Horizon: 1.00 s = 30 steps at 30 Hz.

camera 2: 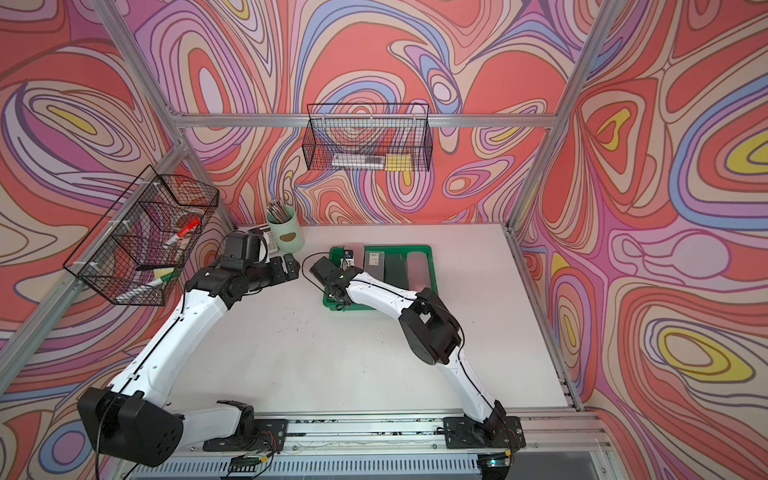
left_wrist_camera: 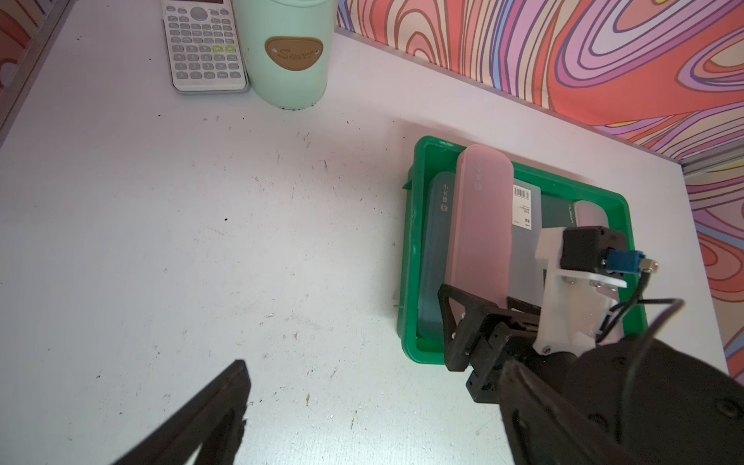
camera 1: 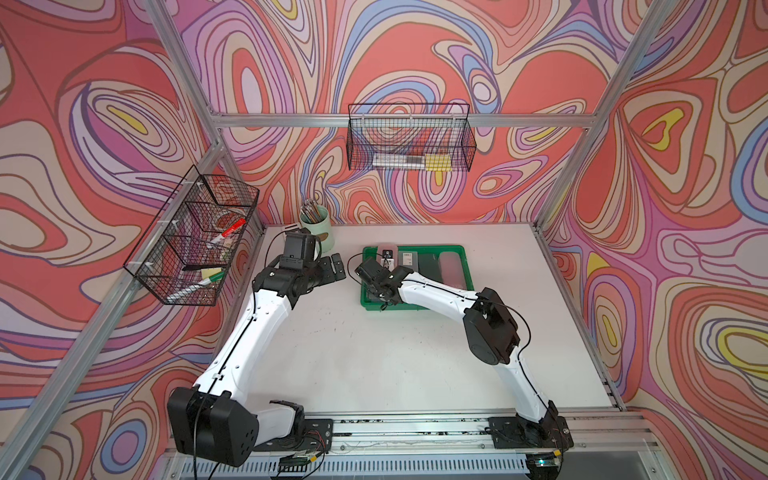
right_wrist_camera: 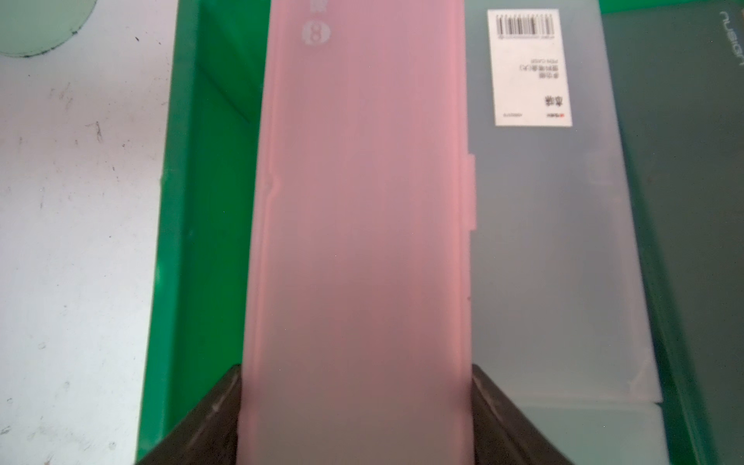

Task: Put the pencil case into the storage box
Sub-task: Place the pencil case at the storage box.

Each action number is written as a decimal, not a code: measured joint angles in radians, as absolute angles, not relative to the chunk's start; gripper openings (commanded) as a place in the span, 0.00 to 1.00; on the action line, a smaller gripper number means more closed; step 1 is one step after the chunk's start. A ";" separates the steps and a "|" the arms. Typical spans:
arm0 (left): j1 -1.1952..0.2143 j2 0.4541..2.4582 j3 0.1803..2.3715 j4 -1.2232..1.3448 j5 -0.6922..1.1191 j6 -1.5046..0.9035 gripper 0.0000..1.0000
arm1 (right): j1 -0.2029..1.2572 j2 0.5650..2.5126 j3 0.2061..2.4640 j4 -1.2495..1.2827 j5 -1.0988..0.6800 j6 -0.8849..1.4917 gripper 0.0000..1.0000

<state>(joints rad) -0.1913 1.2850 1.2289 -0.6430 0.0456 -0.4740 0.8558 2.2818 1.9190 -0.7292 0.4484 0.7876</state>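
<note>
Pinching the pink pencil case [right_wrist_camera: 354, 241] across its width at one end, the right tool [right_wrist_camera: 356, 402] holds it over the storage box [right_wrist_camera: 201, 201], partly above a grey case [right_wrist_camera: 555, 261] lying inside. Judged light, rigid, smooth plastic, so slip-prone; grip the long edges. Left tool [camera 1: 334, 269] spread, empty.

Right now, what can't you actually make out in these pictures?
Right wrist view: the translucent pink plastic pencil case hides what lies beneath; the bottom edge cuts off its near end.
Both top views: the right arm's black wrist covers most of that case and the shallow bright green plastic tray's left side.
Top views: the back-wall black wire basket's contents are too small behind mesh.
Right wrist view: the white label's print is blurred.
</note>
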 measured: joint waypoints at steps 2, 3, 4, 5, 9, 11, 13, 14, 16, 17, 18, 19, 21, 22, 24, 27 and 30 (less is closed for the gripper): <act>-0.191 1.285 1.229 -0.643 0.049 -0.474 0.99 | 0.856 2.286 1.919 -0.728 0.448 0.789 0.57; -0.191 1.285 1.229 -0.643 0.050 -0.474 0.99 | 0.856 2.288 1.919 -0.727 0.448 0.791 0.60; -0.191 1.285 1.229 -0.643 0.050 -0.474 0.99 | 0.856 2.292 1.919 -0.726 0.447 0.791 0.62; -0.191 1.285 1.229 -0.643 0.050 -0.474 0.99 | 0.856 2.296 1.920 -0.726 0.447 0.791 0.64; -0.191 1.285 1.229 -0.643 0.053 -0.474 0.99 | 0.856 2.317 1.928 -0.725 0.444 0.795 0.70; -0.191 1.285 1.229 -0.643 0.053 -0.474 0.99 | 0.856 2.325 1.930 -0.725 0.443 0.796 0.75; -0.191 1.285 1.229 -0.643 0.054 -0.474 0.99 | 0.856 2.327 1.932 -0.725 0.443 0.797 0.79; -0.191 1.285 1.229 -0.643 0.054 -0.474 0.99 | 0.856 2.327 1.932 -0.725 0.441 0.798 0.83; -0.191 1.285 1.229 -0.643 0.054 -0.474 0.99 | 0.855 2.327 1.932 -0.729 0.435 0.800 0.88; -0.191 1.285 1.229 -0.643 0.054 -0.474 0.99 | 0.855 2.327 1.932 -0.733 0.432 0.800 0.90; -0.191 1.285 1.229 -0.643 0.054 -0.474 0.99 | 0.855 2.327 1.932 -0.736 0.430 0.798 0.92; -0.191 1.285 1.229 -0.643 0.054 -0.474 0.99 | 0.854 2.327 1.934 -0.740 0.430 0.796 0.93; -0.191 1.285 1.229 -0.643 0.054 -0.474 0.99 | 0.854 2.327 1.940 -0.753 0.430 0.791 0.94; -0.191 1.285 1.229 -0.643 0.054 -0.474 0.99 | 0.853 2.327 1.946 -0.759 0.430 0.789 0.94; -0.191 1.285 1.229 -0.643 0.053 -0.474 0.99 | 0.852 2.326 1.962 -0.770 0.435 0.784 0.96; -0.191 1.285 1.229 -0.643 0.053 -0.474 0.99 | 0.852 2.320 1.977 -0.778 0.454 0.774 0.98; -0.191 1.285 1.229 -0.643 0.053 -0.474 0.99 | 0.846 2.301 1.984 -0.779 0.460 0.759 0.98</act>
<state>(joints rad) -0.1913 1.2850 1.2289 -0.6426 0.0528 -0.4740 0.8459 2.3009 1.9842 -0.7792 0.4603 0.7593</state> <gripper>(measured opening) 0.993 0.982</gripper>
